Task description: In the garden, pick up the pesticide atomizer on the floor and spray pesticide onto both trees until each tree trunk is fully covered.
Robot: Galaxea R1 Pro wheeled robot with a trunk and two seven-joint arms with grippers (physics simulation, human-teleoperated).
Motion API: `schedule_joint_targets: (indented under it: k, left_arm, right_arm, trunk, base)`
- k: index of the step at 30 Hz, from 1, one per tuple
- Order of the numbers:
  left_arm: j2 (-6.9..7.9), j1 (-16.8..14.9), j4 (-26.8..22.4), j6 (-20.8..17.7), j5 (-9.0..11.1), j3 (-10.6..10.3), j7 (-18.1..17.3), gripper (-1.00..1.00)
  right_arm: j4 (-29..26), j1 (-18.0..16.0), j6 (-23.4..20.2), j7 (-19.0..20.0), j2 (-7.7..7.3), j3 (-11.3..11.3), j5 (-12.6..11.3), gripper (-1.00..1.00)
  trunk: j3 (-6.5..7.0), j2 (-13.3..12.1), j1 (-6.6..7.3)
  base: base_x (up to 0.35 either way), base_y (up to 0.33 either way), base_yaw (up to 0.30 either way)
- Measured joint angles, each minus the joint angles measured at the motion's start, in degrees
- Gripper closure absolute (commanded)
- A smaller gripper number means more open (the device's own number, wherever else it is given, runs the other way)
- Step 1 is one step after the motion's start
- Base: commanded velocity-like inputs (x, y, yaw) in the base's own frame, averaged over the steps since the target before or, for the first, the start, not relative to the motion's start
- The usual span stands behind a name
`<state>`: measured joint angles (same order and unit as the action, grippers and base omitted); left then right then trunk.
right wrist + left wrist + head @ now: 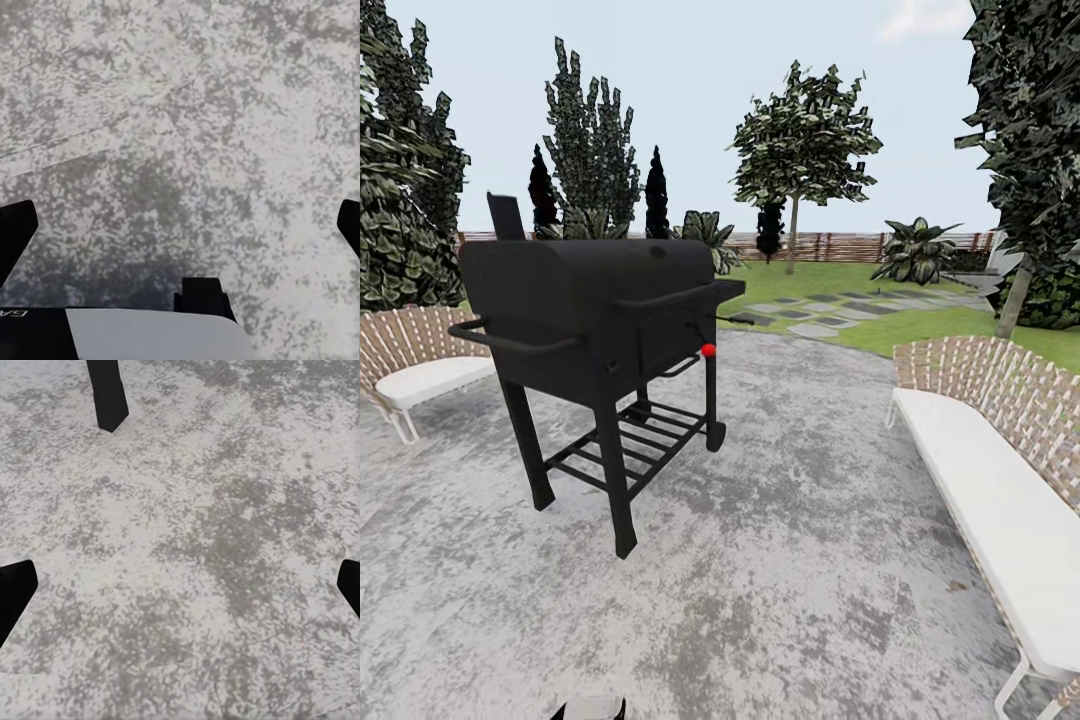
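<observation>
Paved patio [790, 560]: mottled grey concrete, widest item, running from the foreground to the lawn edge; likely the transit surface on the way to the garden.

Garden [920, 325]: green lawn beyond the patio, closed at the back by a brown slatted fence [840, 245]; stepping stones [830, 310] laid across the grass, presumably as a walking route.

Tree [805, 140]: broad blocky crown on a straight bare trunk [792, 240], well out on the lawn. Second grey trunk [1015, 295], leaning, at the right edge under heavy foliage; whether it is the other target cannot be told.

Barbecue grill [595, 320]: black, on legs and a wheel, red knob on its front; between two seats, left of centre.

Bench [1000, 470]: woven back, white cushion, along the right side. Chair [410, 365]: same make, at the left, facing inward across the patio.

Pesticide atomizer: not yet located; by the task, on the garden floor farther ahead.

Left gripper [180, 585]: dark fingertips wide apart at the frame edges, nothing between, pointed down at bare concrete; one grill leg [107, 390] close by.

Right gripper [180, 225]: fingertips likewise spread, nothing held, hanging over the patio beside part of the robot's own body [150, 334].

Step in hand, judged: travel toward the lawn, arms idle.
</observation>
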<state>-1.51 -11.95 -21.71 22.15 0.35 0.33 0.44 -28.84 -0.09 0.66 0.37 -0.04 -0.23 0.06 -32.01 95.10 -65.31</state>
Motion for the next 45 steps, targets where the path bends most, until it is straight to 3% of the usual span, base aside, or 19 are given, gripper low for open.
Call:
schedule_joint_targets:
  k: [17, 45]
  left_arm:
    - [0.10, 0.00, 0.00, 0.02, 0.09, 0.11, 0.00, -1.00]
    - [0.11, 0.00, 0.00, 0.01, 0.09, 0.11, 0.00, -1.00]
  right_arm:
    - [-0.09, 0.00, -0.04, 0.14, -0.05, -0.89, -0.54, -1.00]
    - [0.01, 0.00, 0.02, 0.32, -0.12, -0.52, -0.09, -1.00]
  trunk:
    - [-1.86, 6.82, -3.73]
    - [-4.51, 18.05, -9.88]
  base:
    - [0.000, 0.000, -0.078]
    - [0.000, 0.000, -0.061]
